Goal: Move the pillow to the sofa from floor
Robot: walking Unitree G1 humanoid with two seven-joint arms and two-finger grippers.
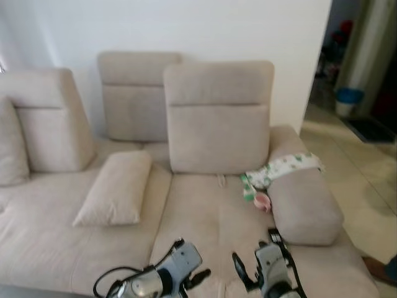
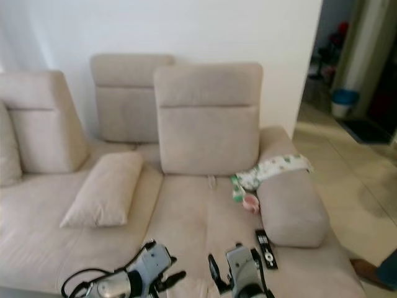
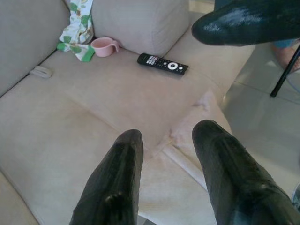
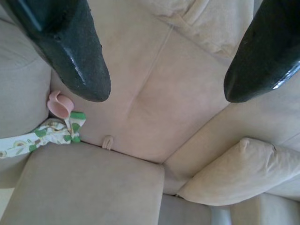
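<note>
Nearest to us, our left tool (image 1: 197,277) and right tool (image 1: 243,271) hover low over the front of the sofa (image 1: 205,217) seat, both released and grasping nothing. We see the pillow (image 1: 115,188) lying on the seat cushion, at the front edge by our tools (a remote (image 3: 162,63) and a pink cup (image 3: 104,46) lie near the armrest). We judge the task essentially finished; only pulling the arms away remains.

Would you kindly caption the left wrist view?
Open left gripper above the sofa; remote and pink cup beyond.
</note>
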